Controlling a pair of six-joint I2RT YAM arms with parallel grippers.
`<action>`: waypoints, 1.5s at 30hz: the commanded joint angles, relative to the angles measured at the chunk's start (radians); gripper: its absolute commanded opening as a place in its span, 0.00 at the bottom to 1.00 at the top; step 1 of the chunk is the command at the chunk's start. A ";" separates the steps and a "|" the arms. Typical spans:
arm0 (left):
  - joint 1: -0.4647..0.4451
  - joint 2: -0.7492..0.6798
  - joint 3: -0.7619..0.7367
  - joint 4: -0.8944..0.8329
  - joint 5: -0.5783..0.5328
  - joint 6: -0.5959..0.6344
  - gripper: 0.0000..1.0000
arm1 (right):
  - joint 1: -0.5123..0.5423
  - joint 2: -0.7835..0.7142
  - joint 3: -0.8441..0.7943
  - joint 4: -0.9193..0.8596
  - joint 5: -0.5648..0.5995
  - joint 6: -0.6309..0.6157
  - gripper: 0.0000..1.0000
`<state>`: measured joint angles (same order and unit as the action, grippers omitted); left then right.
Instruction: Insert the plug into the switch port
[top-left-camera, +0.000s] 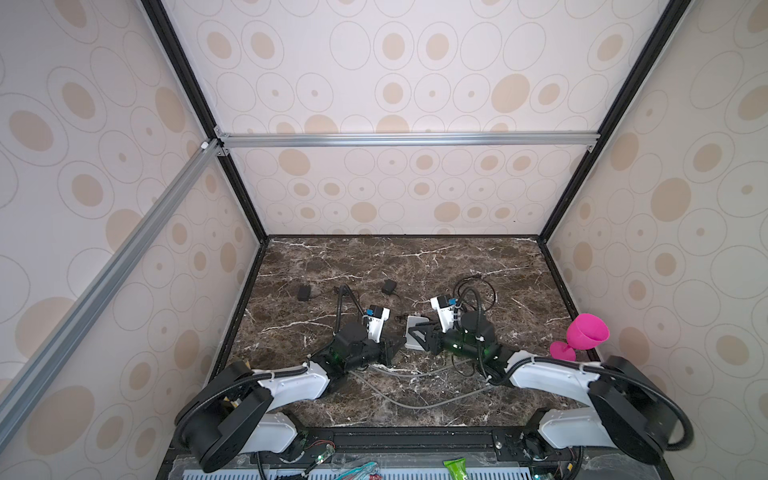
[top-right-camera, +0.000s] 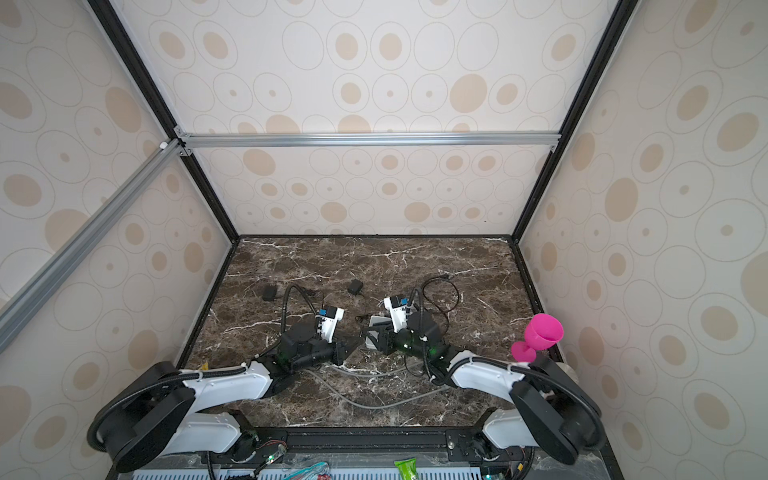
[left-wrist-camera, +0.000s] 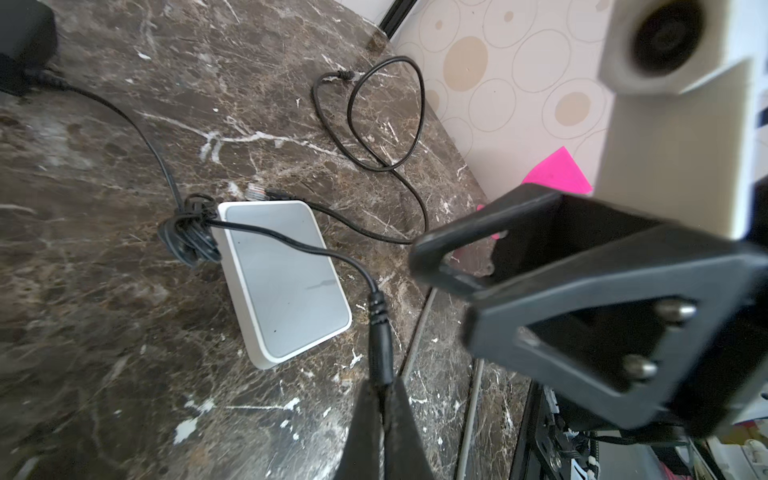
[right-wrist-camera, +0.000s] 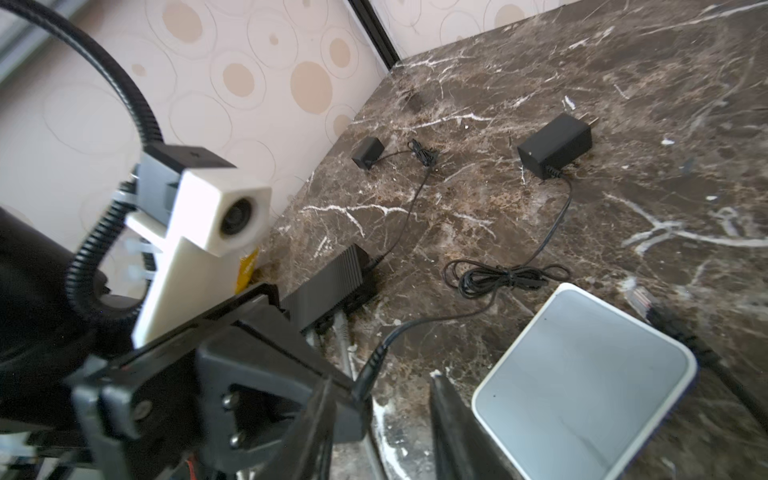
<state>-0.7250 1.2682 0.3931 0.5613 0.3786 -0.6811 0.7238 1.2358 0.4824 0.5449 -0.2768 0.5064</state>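
Left gripper (left-wrist-camera: 384, 390) pinches ribbed black cylindrical plug (left-wrist-camera: 380, 332).

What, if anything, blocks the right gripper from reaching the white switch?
Probably nothing, so yes. The right gripper, jaws open, is right at the white switch, whose top is bare. The left gripper, shut on the plug, is close and might crowd it.

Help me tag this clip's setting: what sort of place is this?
Probably a robot test booth, not a home: patterned wall panels on aluminium framing enclose a marble-look tabletop and two robot arms.
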 joint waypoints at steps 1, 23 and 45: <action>0.007 -0.074 0.059 -0.335 -0.047 0.063 0.00 | -0.007 -0.116 0.044 -0.215 0.023 -0.130 0.46; -0.071 0.006 0.274 -0.758 0.017 0.253 0.00 | 0.175 -0.167 0.150 -0.691 -0.005 -1.112 0.38; -0.307 -0.047 0.306 -0.797 0.024 0.342 0.00 | 0.333 -0.209 0.115 -0.803 0.241 -1.236 0.40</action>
<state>-1.0092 1.2556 0.6659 -0.2245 0.3706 -0.3855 1.0264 1.0439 0.6029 -0.2092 -0.0895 -0.6979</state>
